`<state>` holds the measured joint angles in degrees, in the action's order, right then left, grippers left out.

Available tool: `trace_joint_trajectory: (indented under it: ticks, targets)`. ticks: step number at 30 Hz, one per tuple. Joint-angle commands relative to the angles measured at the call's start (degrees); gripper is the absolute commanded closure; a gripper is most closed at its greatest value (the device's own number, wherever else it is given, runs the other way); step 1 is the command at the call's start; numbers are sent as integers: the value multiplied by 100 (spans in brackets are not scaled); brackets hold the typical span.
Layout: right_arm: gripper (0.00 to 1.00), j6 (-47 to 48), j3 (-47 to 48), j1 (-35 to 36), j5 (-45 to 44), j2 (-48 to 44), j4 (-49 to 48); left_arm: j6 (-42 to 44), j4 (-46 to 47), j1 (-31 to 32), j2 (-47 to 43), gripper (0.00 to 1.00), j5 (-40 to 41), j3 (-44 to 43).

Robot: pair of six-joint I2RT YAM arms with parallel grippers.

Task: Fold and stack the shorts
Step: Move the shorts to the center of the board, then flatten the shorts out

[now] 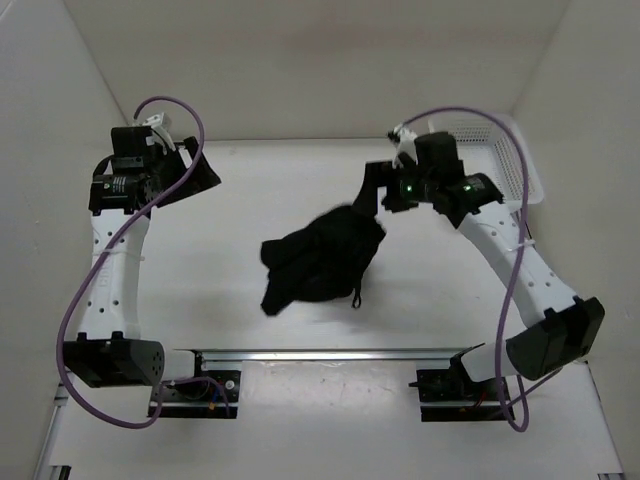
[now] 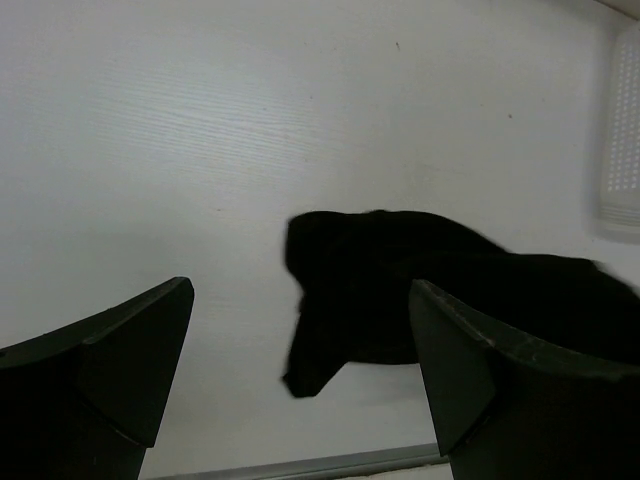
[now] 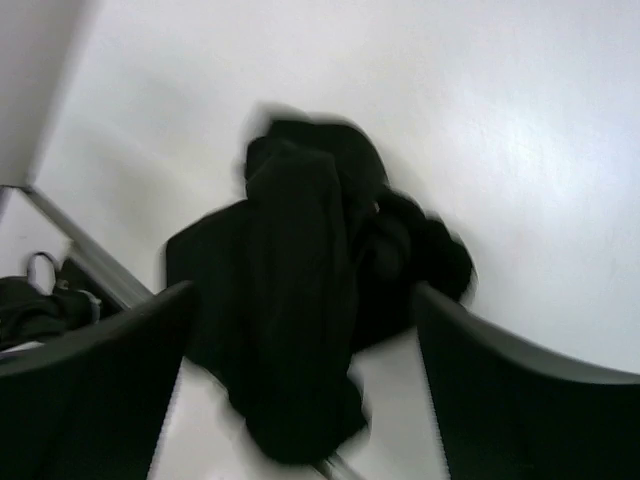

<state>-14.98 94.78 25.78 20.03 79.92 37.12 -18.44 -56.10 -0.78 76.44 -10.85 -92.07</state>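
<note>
**Shorts bunched beyond spread fingers**

The left gripper (image 2: pixel 300 290) hangs with its fingers (image 2: pixel 120 370) wide apart, gripping nothing. Beyond them, the black shorts (image 2: pixel 400 290) are crumpled in mid-air above the white table (image 2: pixel 200 130) near its railed edge. A white basket (image 2: pixel 622 130) sits at the right edge.

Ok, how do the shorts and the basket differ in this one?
The shorts are black; the basket is white mesh. The shorts are bunched in mid-air over the middle of the table; the basket stands at the far right corner. The shorts are soft and shapeless; the basket has a rigid box shape. Only the basket rests on the table.
</note>
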Motion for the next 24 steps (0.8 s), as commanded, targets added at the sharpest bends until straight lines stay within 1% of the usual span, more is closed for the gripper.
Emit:
trace_joint_trajectory:
  ticks: [1, 2, 3, 5, 6, 7, 8, 9, 10, 12, 13, 14, 15, 16, 17, 18, 19, 20, 21, 22, 24]
  targets:
    - [11, -21, -1231, -63, -1061, -178, 145, 42, -209, -72, -218, 0, -250, 65]
    - [1, -118, -1443, -291, -1150, -231, 146, 42, -209, -72, -148, 0, -486, 154]
    - [1, -284, -1767, -493, -1264, -353, 207, 42, -209, 15, -78, 0, -584, 355]
    - [1, -418, -2051, -609, -1422, -590, 277, -10, -209, 278, -24, 8, -585, 706]
    - [8, -487, -2121, -609, -1493, -670, 278, -11, -148, 367, -24, 15, -637, 856]
    - [19, -584, -2278, -609, -1493, -801, 278, -107, -17, 446, -24, 23, -637, 1006]
    - [33, -646, -2367, -609, -1493, -803, 278, -238, 45, 621, -24, 45, -637, 1320]
    - [63, -698, -2464, -609, -1363, -881, 278, -318, 107, 710, 54, 57, -698, 1463]
    - [76, -821, -2665, -609, -1231, -882, 278, -397, 160, 815, 55, 68, -699, 1595]
    - [90, -953, -2885, -329, -1230, -882, 278, -686, 335, 1131, 107, 85, -646, 1999]
    - [94, -1032, -2982, -232, -1230, -882, 278, -801, 406, 1245, 160, 85, -646, 2139]
    - [94, -1207, -3157, -57, -1230, -882, 278, -915, 493, 1351, 230, 81, -646, 2280]
    - [90, -1296, -3229, 31, -1282, -821, 278, -1160, 642, 1552, 291, 72, -577, 2551]
    - [59, -1375, -3290, 111, -1282, -742, 217, -1258, 731, 1650, 362, 41, -524, 2684]
    - [44, -1437, -3386, 259, -1282, -741, 216, -1346, 819, 1738, 545, 24, -436, 2790]
    - [29, -1437, -3387, 348, -1282, -663, 129, -1425, 880, 1869, 660, 16, -348, 2861]
    - [16, -1437, -3440, 436, -1378, -531, 68, -1478, 881, 1871, 783, 12, -260, 2931]
    - [5, -1437, -3440, 585, -1440, -443, 67, -1479, 1012, 1923, 1019, 10, -207, 2932]
    - [2, -1437, -3440, 638, -1441, -346, 15, -1479, 1074, 1923, 1126, 10, -207, 2932]
    - [1, -1437, -3440, 717, -1493, -145, 14, -1531, 1135, 1923, 1231, 10, -155, 2871]
    - [1, -1437, -3379, 718, -1493, 101, -56, -1531, 1241, 1923, 1539, 10, -101, 2757]
